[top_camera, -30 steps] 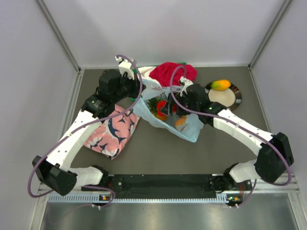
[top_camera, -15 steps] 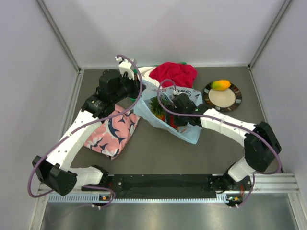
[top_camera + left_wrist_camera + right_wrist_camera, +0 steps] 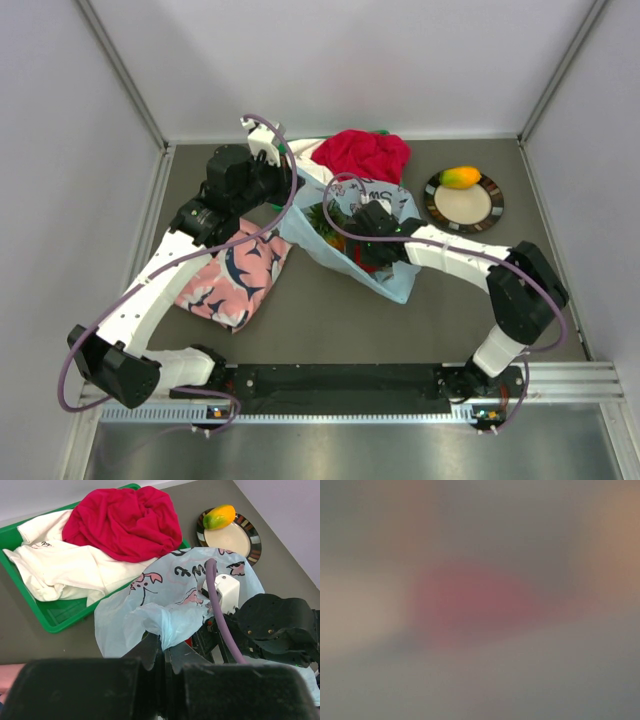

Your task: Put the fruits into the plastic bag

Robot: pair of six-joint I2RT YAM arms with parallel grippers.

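The light-blue plastic bag point(image 3: 396, 279) lies mid-table with its mouth facing up. My left gripper point(image 3: 289, 186) is shut on the bag's rim and holds it up; the pinch shows in the left wrist view point(image 3: 167, 647). My right gripper point(image 3: 347, 236) reaches into the bag's mouth, and its fingers are hidden by the bag. The pineapple's green crown point(image 3: 321, 217) and a red fruit point(image 3: 369, 264) show inside the bag. The mango point(image 3: 460, 177) lies on a plate point(image 3: 487, 213) at the right. The right wrist view is a blur with a pink-red patch. The peach is not visible.
A green tray point(image 3: 55, 617) with red and white clothes stands behind the bag. A pink cloth with navy sharks point(image 3: 235, 275) lies left of the bag, under my left arm. Grey walls close the table on three sides.
My right arm has moved down and pushed its gripper further into the bag's mouth. The left gripper has kept its hold on the bag. The mango has not moved.
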